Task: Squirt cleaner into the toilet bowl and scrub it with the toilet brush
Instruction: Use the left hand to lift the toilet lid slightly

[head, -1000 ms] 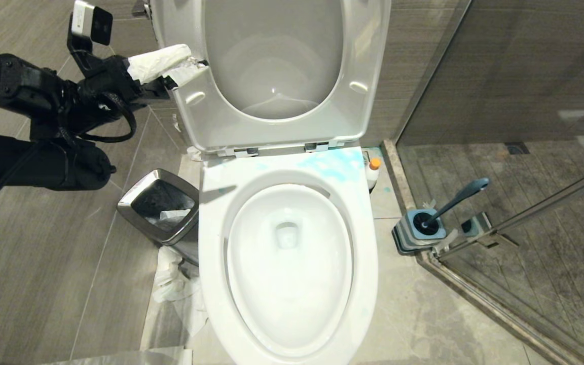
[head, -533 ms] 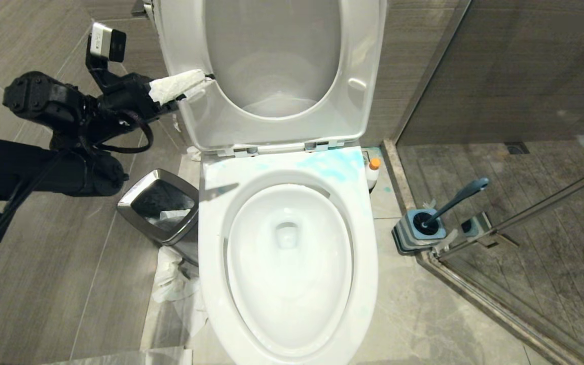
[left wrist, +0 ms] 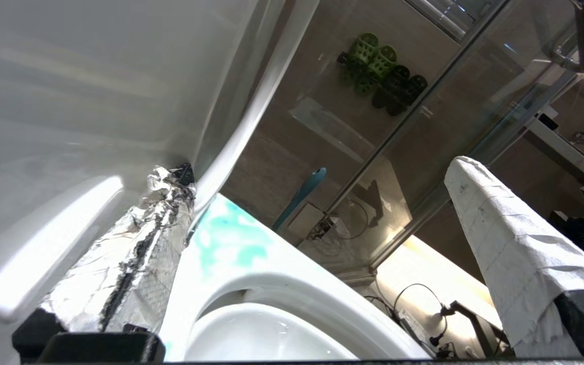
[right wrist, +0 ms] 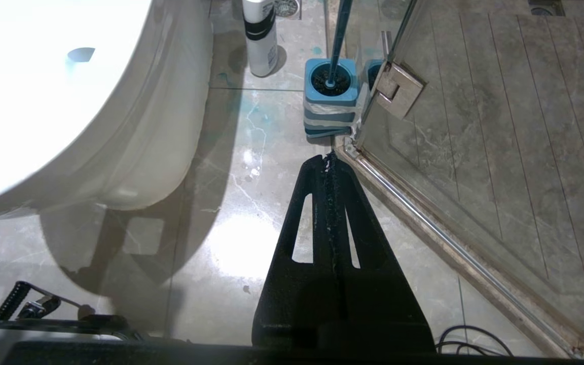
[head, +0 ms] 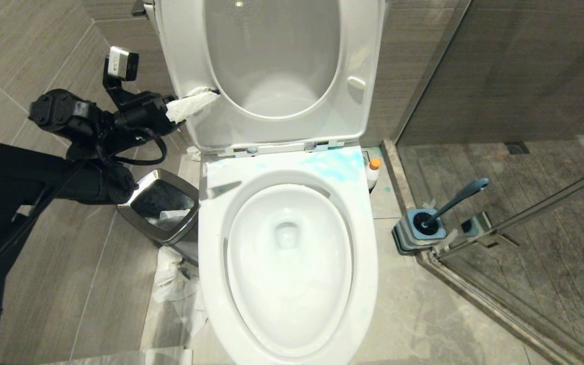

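Two task items, both on the floor to the robot's right of the bowl (head: 287, 263). Cleaner (head: 373, 171): upright, orange cap on top, tucked just beside the bowl's rear corner, near the wall. Brush (head: 458, 198): seated in its base (head: 418, 232) at the corner of the glass door, handle slanting up and away toward the shower floor. Blue smear (head: 330, 163) across the back of the rim, just below the raised seat (head: 277, 129); no blue to be seen down in the bowl, so probably no proper squirt yet.

Cleaner well apart from the left gripper (head: 193, 103), with the whole width of the toilet between. Much nearer the right gripper (right wrist: 328, 159), low over the tile and pointing at the brush base, with the bottle just beyond it on the toilet side. Long axis vertical, so likely calls for a level, sideways approach around the body, below the cap.

Left gripper: fingers wide apart, both wrapped, one tip touching the seat's edge, holding nothing. Arm raised, reaching in from above the bin (head: 157, 208), wrist roughly level. Right gripper: pressed together, empty, outside the head view.
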Controlling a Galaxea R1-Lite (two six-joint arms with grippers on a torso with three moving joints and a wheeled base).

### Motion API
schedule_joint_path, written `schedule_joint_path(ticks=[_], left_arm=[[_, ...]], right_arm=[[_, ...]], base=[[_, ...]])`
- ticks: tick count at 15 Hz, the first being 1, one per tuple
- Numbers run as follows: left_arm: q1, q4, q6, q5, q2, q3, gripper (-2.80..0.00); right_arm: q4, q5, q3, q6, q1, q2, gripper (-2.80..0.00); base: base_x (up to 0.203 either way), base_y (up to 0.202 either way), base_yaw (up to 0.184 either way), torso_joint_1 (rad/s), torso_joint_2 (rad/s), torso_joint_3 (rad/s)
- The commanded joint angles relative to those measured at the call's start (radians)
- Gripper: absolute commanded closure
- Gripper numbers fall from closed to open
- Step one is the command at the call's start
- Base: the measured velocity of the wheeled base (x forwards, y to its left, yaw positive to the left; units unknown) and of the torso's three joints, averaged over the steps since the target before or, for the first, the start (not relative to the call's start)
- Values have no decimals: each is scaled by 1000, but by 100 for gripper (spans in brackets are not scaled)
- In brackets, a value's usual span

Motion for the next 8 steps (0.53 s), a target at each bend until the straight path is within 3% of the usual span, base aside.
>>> schedule_joint_path(ticks=[1,8], left_arm=[[-1,-9,10,-1,31,-31,-280],[-7,-9,71,55,69,-57,-280]], right_arm=[[0,0,0,0,0,0,0],[0,0,0,-1,0,0,0]], base=[[0,0,0,0,0,0],[0,0,0,0,0,0]])
